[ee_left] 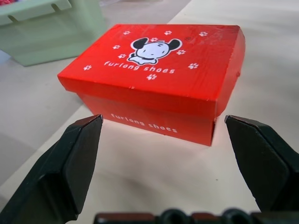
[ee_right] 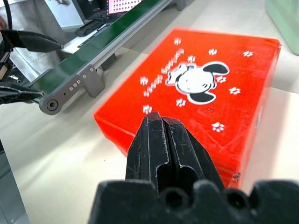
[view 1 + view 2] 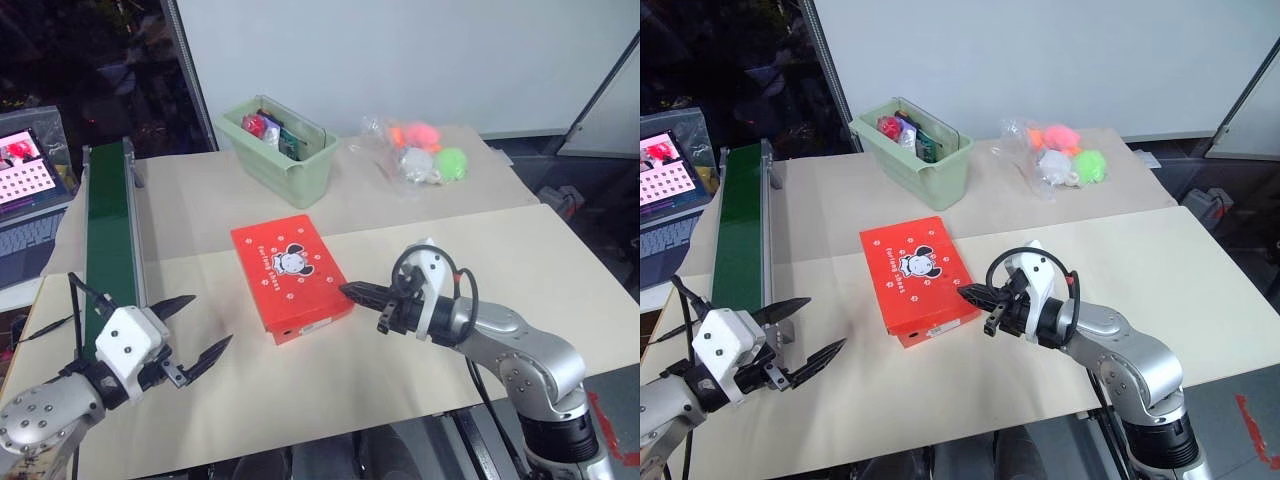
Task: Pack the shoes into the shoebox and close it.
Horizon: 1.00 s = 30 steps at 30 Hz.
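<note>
The shoebox [image 3: 290, 275] is red with white lettering and a cartoon dog on its lid. It lies shut in the middle of the table. The shoes are out of view. My left gripper [image 3: 208, 322] hovers open near the table's front left, a short way from the box and pointing at its near side [image 1: 154, 70]. My right gripper [image 3: 347, 290] is shut on nothing, its tips just off the box's right edge and higher than the lid [image 2: 205, 84].
A pale green bin [image 3: 300, 170] with small items stands behind the box. A bag of coloured balls [image 3: 420, 155] lies at the back right. A green conveyor [image 3: 108, 235] runs along the left side, with a laptop [image 3: 25, 200] beyond it.
</note>
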Available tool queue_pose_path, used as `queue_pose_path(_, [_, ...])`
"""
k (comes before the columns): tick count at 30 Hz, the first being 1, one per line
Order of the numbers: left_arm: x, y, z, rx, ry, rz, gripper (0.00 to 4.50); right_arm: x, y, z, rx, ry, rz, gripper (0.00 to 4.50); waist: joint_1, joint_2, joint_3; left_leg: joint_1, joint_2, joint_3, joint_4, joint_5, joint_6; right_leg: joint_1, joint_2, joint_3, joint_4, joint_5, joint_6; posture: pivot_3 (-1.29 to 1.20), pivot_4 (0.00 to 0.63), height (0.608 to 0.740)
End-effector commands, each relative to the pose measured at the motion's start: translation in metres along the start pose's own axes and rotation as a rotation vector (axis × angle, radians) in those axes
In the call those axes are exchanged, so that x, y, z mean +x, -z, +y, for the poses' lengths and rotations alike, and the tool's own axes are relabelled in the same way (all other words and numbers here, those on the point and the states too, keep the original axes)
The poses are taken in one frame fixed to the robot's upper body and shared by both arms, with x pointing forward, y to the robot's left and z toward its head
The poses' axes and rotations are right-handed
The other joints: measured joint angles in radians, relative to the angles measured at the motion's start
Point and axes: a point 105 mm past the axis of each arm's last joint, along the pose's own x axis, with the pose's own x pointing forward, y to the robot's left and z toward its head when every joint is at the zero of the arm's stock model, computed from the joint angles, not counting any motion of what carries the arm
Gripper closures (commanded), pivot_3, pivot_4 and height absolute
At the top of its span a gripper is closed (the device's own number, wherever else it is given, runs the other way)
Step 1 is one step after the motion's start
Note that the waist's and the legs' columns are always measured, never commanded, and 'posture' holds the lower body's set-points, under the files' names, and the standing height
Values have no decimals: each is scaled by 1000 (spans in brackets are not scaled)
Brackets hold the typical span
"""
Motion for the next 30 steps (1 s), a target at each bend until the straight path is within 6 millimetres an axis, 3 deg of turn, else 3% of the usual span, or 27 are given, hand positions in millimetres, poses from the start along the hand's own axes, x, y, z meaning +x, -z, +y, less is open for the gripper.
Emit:
queue_pose_path(1, [-1, -11, 0, 32, -11, -33, 0, 17, -7, -12, -14, 62, -15, 4430, 0, 0, 0, 0, 0, 0, 0, 0, 0, 0, 1, 0, 0, 0, 0, 0, 150, 740])
queue_pose_path(4, [1, -11, -3, 29, -7, -36, 0, 44, -6, -20, -25, 119, -3, 4430, -1, 0, 0, 0, 0, 0, 0, -1, -1, -1, 2, 0, 1, 0, -3, 0, 150, 740])
queue_pose_path(10, [7, -12, -5, 22, 8, -45, 0, 84, -4, -5, -65, 69, 14, 4430, 1, 0, 0, -1, 0, 0, 0, -2, -4, -4, 2, 0, 1, 5, -11, 0, 150, 740])
queue_pose_path(14, [11, -13, -5, 23, 15, -50, 0, 100, 15, 2, -101, 17, 109, 4430, 1, 0, 0, -1, 0, -1, 0, -3, -5, -4, 2, 0, 1, 5, -11, 0, 150, 740])
queue_pose_path(19, [15, -13, -3, 28, 19, -51, 0, 103, 30, 0, -137, -11, 204, 4430, 0, 0, 0, -1, 0, -1, 0, -3, -5, -4, 2, 0, 1, 5, -11, 0, 150, 740])
queue_pose_path(24, [17, -15, 0, 37, 18, -54, 0, 94, 45, 10, -157, -88, 312, 4430, 0, 0, 0, 0, 0, -1, 0, -3, -5, -4, 3, 0, 2, 5, -11, 0, 150, 740])
queue_pose_path(30, [20, -16, -1, 37, 22, -63, 0, 93, 39, 6, -143, -61, 294, 4430, -1, 0, 0, 0, 0, -1, 0, -3, -5, -4, 3, 0, 2, 5, -11, 0, 150, 740])
